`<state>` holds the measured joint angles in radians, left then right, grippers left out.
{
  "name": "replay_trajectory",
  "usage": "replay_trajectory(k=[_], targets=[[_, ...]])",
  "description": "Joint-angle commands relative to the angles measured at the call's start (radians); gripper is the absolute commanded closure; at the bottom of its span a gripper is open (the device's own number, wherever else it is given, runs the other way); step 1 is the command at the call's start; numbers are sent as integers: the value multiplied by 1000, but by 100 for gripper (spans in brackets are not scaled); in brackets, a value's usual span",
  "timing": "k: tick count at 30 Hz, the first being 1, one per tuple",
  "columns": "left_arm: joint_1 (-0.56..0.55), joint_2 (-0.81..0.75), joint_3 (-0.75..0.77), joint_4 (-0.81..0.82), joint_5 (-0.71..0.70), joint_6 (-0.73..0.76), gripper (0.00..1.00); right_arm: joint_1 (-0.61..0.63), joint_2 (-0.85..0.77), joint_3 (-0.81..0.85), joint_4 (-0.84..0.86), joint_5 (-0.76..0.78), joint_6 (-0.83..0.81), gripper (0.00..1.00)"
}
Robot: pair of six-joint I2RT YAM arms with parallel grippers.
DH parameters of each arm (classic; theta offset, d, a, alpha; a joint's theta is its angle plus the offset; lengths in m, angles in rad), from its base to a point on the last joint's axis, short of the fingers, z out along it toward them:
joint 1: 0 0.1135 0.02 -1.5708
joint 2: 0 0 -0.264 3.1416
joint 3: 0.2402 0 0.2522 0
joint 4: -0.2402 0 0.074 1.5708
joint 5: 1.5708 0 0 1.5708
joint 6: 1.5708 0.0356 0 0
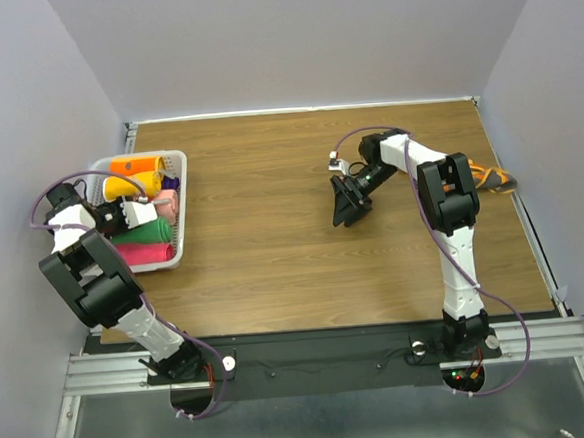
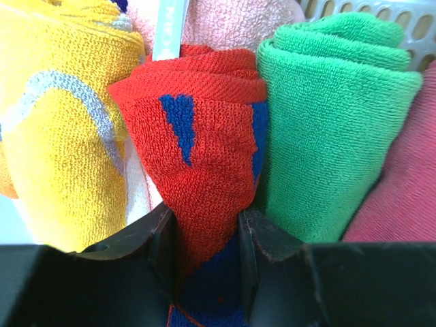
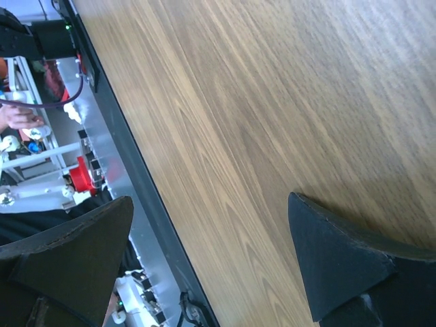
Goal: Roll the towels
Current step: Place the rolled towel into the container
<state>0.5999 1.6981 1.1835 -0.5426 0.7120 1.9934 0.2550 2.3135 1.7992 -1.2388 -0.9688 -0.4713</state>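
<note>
Towels [image 1: 139,252] are packed as short rolls inside the white slatted basket [image 1: 183,212], side by side and touching each other. The left gripper [image 2: 204,235] is down in the basket with its fingers [image 2: 162,238] clamped on the red towel [image 2: 197,129], the one with the blue pattern, squeezing the roll from both sides. Inside the basket, the yellow towel [image 2: 61,122] sits right against one side of the red one and the green towel [image 2: 327,122] is pressed against the other, with a pink towel [image 2: 231,20] just behind them. The right gripper [image 3: 211,201] is well apart from the basket, off to its right, hanging over the bare wooden table [image 1: 269,180] with its fingers spread wide and nothing between them.
</note>
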Motion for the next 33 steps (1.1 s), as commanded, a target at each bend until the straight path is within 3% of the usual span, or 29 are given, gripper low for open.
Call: replay_trajectory(k=[1, 2, 4, 11, 12, 14, 16, 33], targets=[[0, 43, -7, 53, -5, 803, 70, -3, 21, 43, 7, 27, 2, 0], [1, 49, -5, 61, -5, 803, 58, -6, 21, 45, 6, 28, -1, 0], [0, 49, -7, 69, 1, 805, 49, -5, 18, 43, 1, 31, -4, 0], [0, 6, 28, -3, 15, 806, 35, -5, -6, 12, 1, 32, -26, 0], [-2, -3, 31, -26, 11, 805, 22, -5, -8, 11, 1, 30, -29, 0], [0, -15, 31, -43, 4, 805, 6, -5, -11, 11, 1, 28, -32, 0], [0, -34, 30, -74, -5, 805, 1, -5, -20, 6, 1, 24, -38, 0], [11, -166, 44, -243, -75, 803, 1, -5, -49, -12, -5, 13, -90, 0]])
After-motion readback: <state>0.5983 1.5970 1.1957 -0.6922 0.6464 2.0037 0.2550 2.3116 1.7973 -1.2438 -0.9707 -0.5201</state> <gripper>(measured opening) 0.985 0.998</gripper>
